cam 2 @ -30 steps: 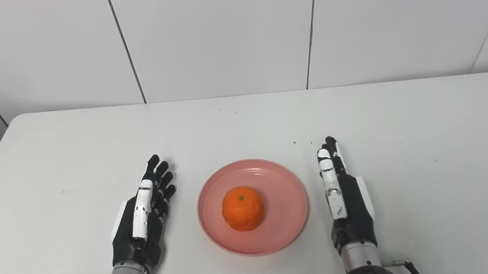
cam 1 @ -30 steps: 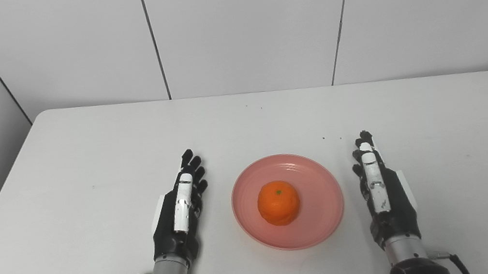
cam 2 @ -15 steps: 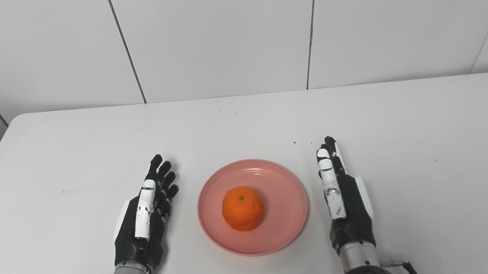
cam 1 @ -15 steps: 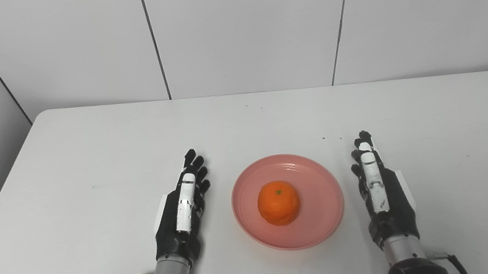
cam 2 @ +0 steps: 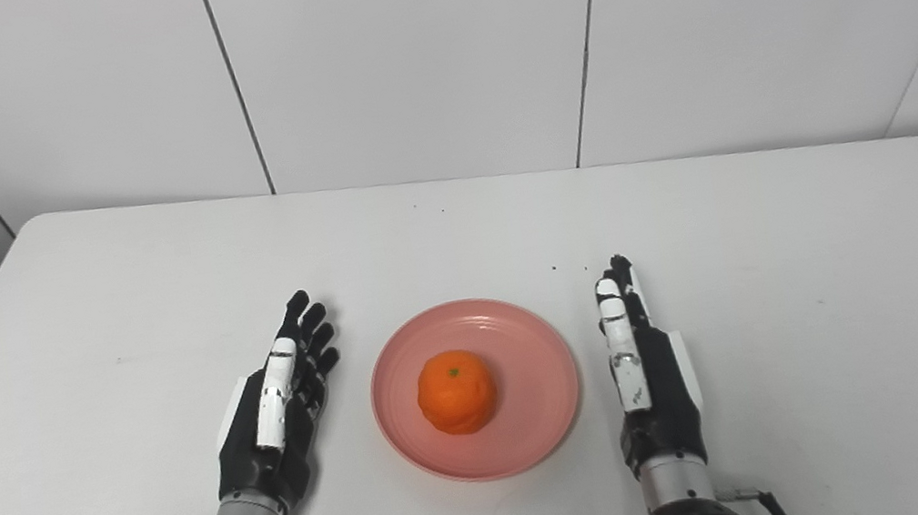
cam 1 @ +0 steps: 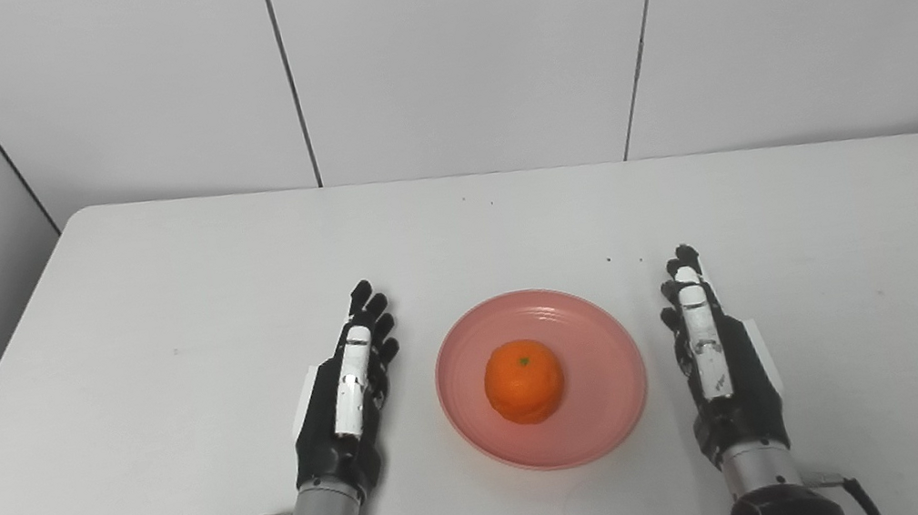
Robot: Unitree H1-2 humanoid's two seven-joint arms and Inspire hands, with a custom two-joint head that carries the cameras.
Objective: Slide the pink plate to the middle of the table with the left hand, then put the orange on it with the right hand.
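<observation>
Orange (cam 1: 524, 381) sits on pink plate (cam 1: 609, 418), mid white table (cam 1: 151, 288).
L hand (cam 1: 344, 405) just left of plate, R hand (cam 1: 719, 354) just right of plate; both empty w/ fingers straight and spread, not touching plate.

You have a pink plate (cam 1: 604, 419) with faint rings, an orange (cam 1: 524, 381) with what looks like a green stem dot, black-and-white hands (cam 1: 345, 400), white table (cam 1: 159, 342).

Two head cameras, side by side, looking down at the table (cam 1: 149, 279).
Both face twelve o'clock toward the wall (cam 2: 408, 54); the views share nearly the whole tabletop, slightly offset sideways.
</observation>
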